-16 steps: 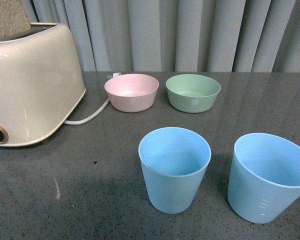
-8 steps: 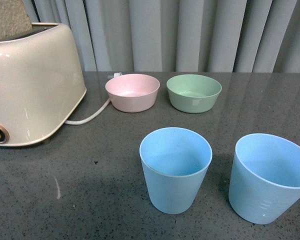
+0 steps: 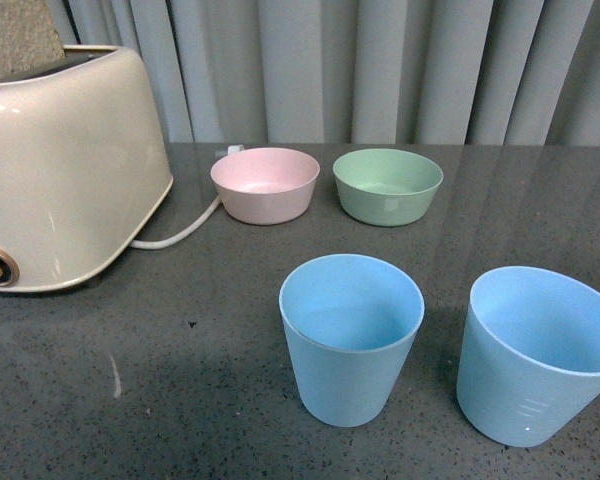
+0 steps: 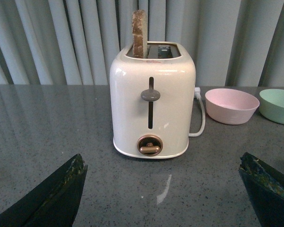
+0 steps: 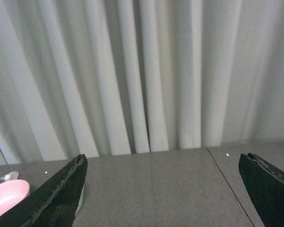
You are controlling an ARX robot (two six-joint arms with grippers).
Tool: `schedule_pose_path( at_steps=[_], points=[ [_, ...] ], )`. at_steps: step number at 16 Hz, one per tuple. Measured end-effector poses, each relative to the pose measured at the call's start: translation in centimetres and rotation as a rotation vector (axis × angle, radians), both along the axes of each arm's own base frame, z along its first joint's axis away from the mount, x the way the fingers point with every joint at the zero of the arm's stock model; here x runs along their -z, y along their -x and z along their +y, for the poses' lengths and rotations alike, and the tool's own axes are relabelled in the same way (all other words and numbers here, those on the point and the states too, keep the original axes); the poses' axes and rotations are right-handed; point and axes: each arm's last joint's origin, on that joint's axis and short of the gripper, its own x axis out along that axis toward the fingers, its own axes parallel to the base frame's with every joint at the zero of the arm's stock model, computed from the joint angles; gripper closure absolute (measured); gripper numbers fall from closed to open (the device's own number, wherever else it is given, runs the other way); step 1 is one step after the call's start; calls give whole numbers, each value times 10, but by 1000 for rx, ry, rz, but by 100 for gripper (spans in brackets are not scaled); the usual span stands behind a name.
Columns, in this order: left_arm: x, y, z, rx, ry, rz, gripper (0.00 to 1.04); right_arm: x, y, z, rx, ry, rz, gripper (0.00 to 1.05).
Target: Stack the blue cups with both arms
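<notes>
Nothing has shifted over the last second. The cream rounded toaster point(image 3: 60, 170) stands far left. The left light blue plastic tumbler point(image 3: 351, 335) and the right tumbler point(image 3: 535, 350) sit upright near the front, apart and unstacked. The left gripper point(image 4: 161, 163) and right gripper point(image 5: 162, 161) are spread wide and empty, so grasping hasn't begun.

You see only the tips of the left gripper point(image 4: 161, 160) fingers point(image 4: 57, 198); the frame edge cuts the rest. Same for the right gripper point(image 5: 162, 160). Green bowl point(image 4: 278, 105), outside the left jaws, is clipped. Pink bowl point(image 5: 7, 195), just outside the right jaws, is clipped too. Front view crops the right blue cup point(image 3: 535, 355), toaster point(image 3: 60, 170) and bread slice point(image 3: 15, 35).
</notes>
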Motion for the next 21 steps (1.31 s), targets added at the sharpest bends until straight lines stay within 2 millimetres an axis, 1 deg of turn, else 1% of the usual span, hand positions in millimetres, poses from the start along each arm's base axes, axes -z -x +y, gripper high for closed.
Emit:
schedule_pose_path(
  at_steps=[2,3,5,6,7,8,9,11,14,15,21],
  points=[
    [0,0,0,0,0,0,7,-11,-19,-2,-37,13,31,7],
    [0,0,0,0,-1,0,7,-13,-27,-2,-57,14,58,7],
    [0,0,0,0,-1,0,7,-17,-50,-1,-117,25,126,7],
    [0,0,0,0,-1,0,7,-19,-70,5,-210,31,216,7],
    [0,0,0,0,-1,0,7,-21,-80,14,-296,49,284,7],
    [0,0,0,0,-2,0,7,-22,-82,22,-362,71,342,7],
    [0,0,0,0,-2,0,7,-16,-80,29,-417,93,416,7],
    [0,0,0,0,-3,0,7,5,-77,39,-504,137,595,7],
    [0,0,0,0,-3,0,7,30,-77,49,-581,179,778,7],
    [0,0,0,0,-3,0,7,36,-78,53,-605,173,821,7],
    [0,0,0,0,-3,0,7,70,-83,77,-653,187,927,7]
  ],
)
